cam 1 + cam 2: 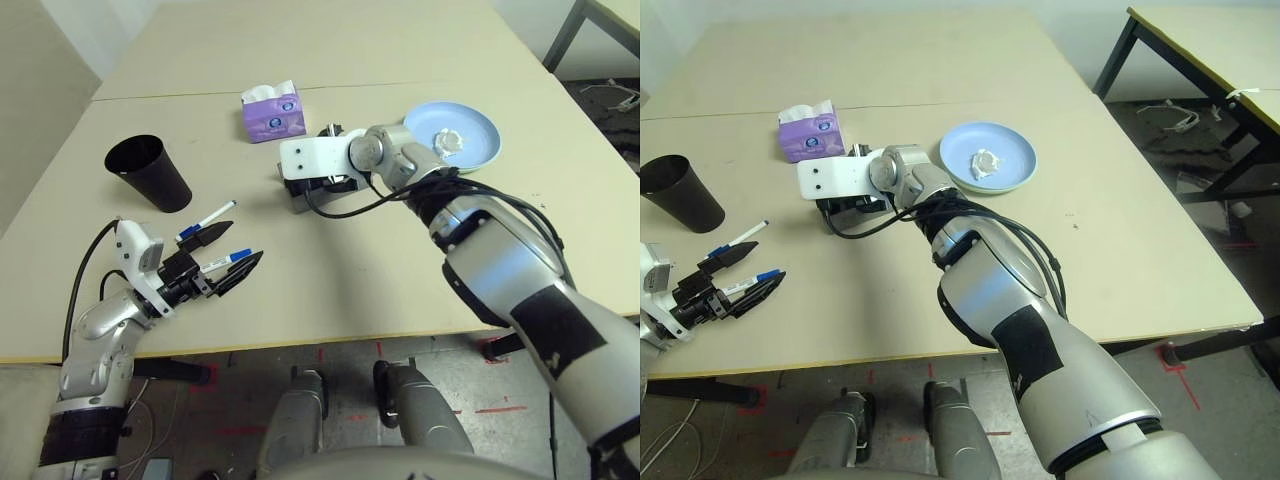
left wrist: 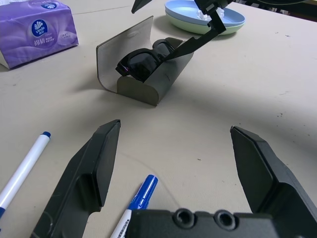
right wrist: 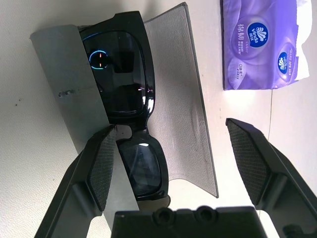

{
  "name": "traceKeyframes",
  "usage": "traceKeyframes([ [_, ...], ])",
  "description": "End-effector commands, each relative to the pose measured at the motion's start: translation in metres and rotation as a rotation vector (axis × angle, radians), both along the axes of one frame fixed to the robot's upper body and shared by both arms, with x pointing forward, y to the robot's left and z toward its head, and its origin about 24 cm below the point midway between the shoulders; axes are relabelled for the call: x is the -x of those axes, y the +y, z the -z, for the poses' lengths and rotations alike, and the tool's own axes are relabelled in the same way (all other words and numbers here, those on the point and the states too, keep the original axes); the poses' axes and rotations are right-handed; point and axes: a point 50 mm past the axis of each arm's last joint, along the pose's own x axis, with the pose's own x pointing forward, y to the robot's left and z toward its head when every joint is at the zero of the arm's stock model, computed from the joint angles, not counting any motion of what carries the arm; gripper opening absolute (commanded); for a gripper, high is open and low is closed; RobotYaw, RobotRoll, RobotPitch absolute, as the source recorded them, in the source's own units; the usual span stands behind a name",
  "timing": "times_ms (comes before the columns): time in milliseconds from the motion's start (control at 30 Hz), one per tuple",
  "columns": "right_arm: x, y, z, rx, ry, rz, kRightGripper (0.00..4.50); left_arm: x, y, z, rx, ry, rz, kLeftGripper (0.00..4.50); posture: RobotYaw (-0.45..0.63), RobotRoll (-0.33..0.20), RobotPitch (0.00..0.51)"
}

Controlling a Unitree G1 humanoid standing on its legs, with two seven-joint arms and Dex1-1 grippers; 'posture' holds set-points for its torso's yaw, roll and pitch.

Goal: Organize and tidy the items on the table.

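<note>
The grey glasses case point(image 2: 136, 88) lies open mid-table with the black sunglasses point(image 3: 121, 84) inside. My right gripper point(image 3: 181, 163) hangs open just above them, one finger point(image 3: 101, 168) over a lens. Near the front left, my left gripper point(image 1: 247, 240) is open and low over the table. One blue-capped marker point(image 1: 207, 219) lies just beyond it, and the other marker point(image 1: 232, 258) lies by its nearer finger. The black cup point(image 1: 150, 172) stands at the left. The light-blue plate point(image 1: 482, 125) rests on the light-green plate point(image 2: 181, 22) and holds the paper wad point(image 1: 447, 140).
A purple tissue box point(image 1: 272, 112) sits just behind the glasses case. The table point(image 1: 380, 270) has bare room in front of the case and to the right. Its front edge runs close to my left arm.
</note>
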Motion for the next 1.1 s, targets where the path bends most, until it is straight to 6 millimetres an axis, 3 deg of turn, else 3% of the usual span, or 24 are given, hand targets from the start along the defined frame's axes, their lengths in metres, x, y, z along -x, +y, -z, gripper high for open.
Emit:
traceKeyframes([
  [33, 0.000, -0.002, 0.009, -0.013, 0.040, 0.020, 4.49, 0.002, 0.002, 0.005, -0.009, 0.018, -0.005, 4.50, -0.04, 0.000, 0.181],
  [300, -0.002, 0.006, -0.002, -0.145, -0.017, 0.073, 4.49, 0.003, 0.000, 0.006, -0.007, 0.019, 0.005, 4.50, -0.04, 0.000, 0.181],
  [800, -0.006, -0.003, 0.000, -0.135, -0.050, 0.102, 4.49, 0.003, -0.003, 0.006, -0.004, 0.008, 0.004, 4.50, -0.03, 0.000, 0.180],
  [867, -0.007, -0.008, -0.001, -0.194, 0.012, 0.123, 4.49, 0.003, -0.003, 0.006, -0.005, 0.005, 0.003, 4.50, -0.02, 0.000, 0.180],
  [967, -0.006, -0.016, -0.007, -0.383, 0.243, 0.141, 4.49, 0.003, -0.001, 0.004, -0.007, 0.002, -0.001, 4.50, -0.02, 0.000, 0.180],
  [1033, -0.007, -0.031, -0.015, -0.484, 0.329, 0.131, 4.49, 0.004, 0.000, 0.004, -0.009, 0.001, -0.004, 4.50, -0.02, 0.000, 0.178],
  [1100, -0.005, -0.064, -0.025, -0.599, 0.441, 0.114, 4.49, 0.005, 0.000, 0.005, -0.010, 0.004, -0.005, 4.50, -0.03, 0.000, 0.178],
])
